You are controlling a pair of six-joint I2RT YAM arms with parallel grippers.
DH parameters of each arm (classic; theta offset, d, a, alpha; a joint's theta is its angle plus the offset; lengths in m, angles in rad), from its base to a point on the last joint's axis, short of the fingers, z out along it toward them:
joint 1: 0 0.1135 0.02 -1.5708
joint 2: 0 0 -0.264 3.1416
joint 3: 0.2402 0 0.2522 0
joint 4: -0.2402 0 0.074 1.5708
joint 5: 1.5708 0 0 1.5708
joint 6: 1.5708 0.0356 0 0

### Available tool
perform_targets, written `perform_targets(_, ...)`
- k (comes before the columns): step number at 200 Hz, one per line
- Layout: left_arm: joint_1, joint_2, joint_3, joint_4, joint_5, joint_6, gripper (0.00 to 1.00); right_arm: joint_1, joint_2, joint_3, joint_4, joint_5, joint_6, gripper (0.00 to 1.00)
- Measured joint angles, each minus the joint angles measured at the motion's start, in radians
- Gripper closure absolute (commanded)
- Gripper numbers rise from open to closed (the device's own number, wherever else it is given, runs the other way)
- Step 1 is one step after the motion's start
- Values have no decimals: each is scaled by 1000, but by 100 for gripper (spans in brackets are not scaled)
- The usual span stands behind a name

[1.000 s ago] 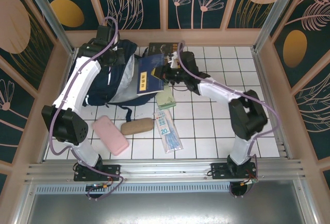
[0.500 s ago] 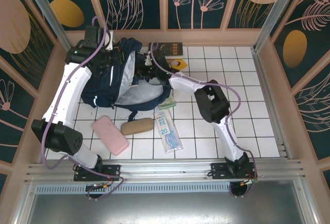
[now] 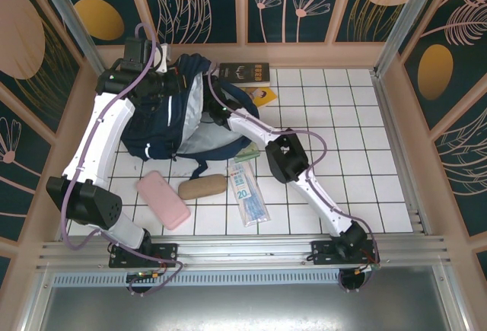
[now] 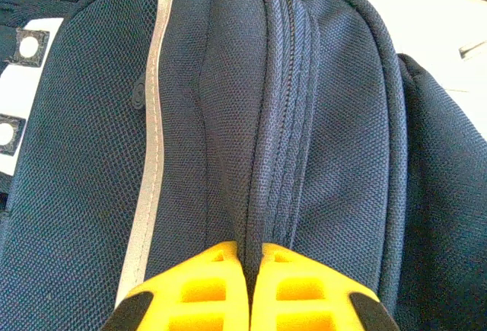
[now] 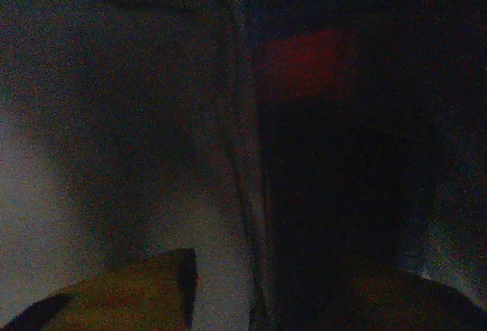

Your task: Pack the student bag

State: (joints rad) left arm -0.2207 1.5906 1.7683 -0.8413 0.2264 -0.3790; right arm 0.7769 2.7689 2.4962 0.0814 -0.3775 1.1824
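The student bag (image 3: 156,129) is a large navy backpack lying at the back left, its mouth open and its grey lining (image 3: 196,122) showing. My left gripper (image 3: 169,81) holds up the bag's top edge. In the left wrist view its yellow fingers (image 4: 205,285) are shut on a fold of navy fabric by the zipper (image 4: 285,156), the left gripper (image 4: 249,270) pinching it tight. My right arm (image 3: 240,123) reaches into the bag's mouth. In the dim right wrist view, my right gripper (image 5: 281,293) stands open, with a dark flat slab (image 5: 327,194) between the fingers and clear of the left one.
In front of the bag lie a pink case (image 3: 162,199), a brown pouch (image 3: 202,186), a clear stationery packet (image 3: 249,198) and a green slip (image 3: 245,152). A dark book (image 3: 245,72) and a yellow item (image 3: 263,95) sit near the back wall.
My right gripper carried a blue book from above the bag down into its mouth, and its jaws have parted. My left arm kept hold of the bag's top edge.
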Motion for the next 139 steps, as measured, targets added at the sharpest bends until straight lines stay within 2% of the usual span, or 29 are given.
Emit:
perform_targets(11, 0, 0, 0, 0, -6, 0, 100, 1, 2, -4, -27, 6, -9, 31)
perform_targets(21, 1, 0, -1, 0, -13, -2, 100, 2, -6, -26, -21, 2, -33, 16)
perform_targets(25, 3, 0, -1, 0, -16, -5, 100, 2, -16, -43, -17, 3, -37, 14)
perform_targets(112, 90, -10, -22, 50, -35, -72, 100, -6, -401, -444, -31, 29, -250, 13)
perform_targets(139, 135, -35, -62, 85, -69, -106, 100, -13, -552, -655, 33, 18, -320, 14)
